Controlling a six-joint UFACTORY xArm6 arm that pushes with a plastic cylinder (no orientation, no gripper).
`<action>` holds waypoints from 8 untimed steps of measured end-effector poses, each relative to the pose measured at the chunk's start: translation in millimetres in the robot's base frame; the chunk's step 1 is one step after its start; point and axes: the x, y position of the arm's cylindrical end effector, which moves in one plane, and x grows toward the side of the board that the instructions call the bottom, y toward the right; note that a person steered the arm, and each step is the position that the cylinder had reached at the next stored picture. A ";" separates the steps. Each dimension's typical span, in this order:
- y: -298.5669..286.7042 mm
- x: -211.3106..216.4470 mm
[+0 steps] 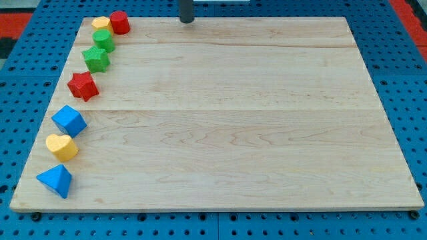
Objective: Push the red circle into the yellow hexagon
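Note:
The red circle (120, 22) stands at the top left corner of the wooden board (227, 120), touching the yellow hexagon (101, 23) on its left. My tip (187, 21) is at the view's top edge of the board, well to the right of the red circle, touching no block. Below them a curved line of blocks runs down the left side: a green circle (103, 39), a green star (97, 59), a red star (83, 86), a blue cube-like block (69, 121), a yellow heart (62, 147) and a blue triangle (55, 180).
The board lies on a blue pegboard table (400, 67). A red patch (410, 13) shows at the view's top right corner, off the board.

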 end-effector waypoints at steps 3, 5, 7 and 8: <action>-72.2 2.2; -88.0 2.1; -119.8 2.1; -126.0 1.9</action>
